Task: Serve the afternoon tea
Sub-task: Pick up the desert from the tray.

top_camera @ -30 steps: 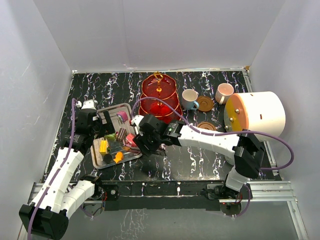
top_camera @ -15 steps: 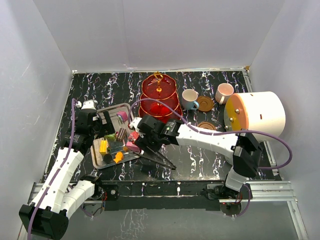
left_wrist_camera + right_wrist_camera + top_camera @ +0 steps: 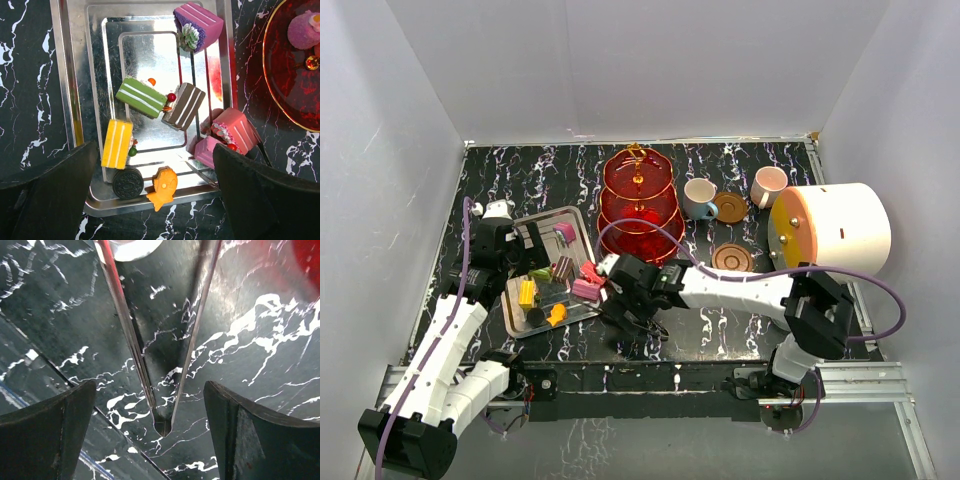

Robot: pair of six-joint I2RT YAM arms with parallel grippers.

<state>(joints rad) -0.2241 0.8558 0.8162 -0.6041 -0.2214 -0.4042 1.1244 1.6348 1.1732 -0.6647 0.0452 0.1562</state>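
Right end effector (image 3: 632, 318) hangs spread wide over the tongs (image 3: 132, 340) lying on the desk (image 3: 520, 180), with most of the sweets (image 3: 141, 97) in the silver tray (image 3: 75, 75) beside the red stand (image 3: 640, 205), so serving looks barely begun.

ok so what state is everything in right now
tray, holding sweets
tongs, lying flat, not gripped
left end effector, open over the tray
right end effector, open, straddling the tongs
stand, upright, one pink sweet on it
blue cup, upright
pink cup, upright
near saucer, no cup on it
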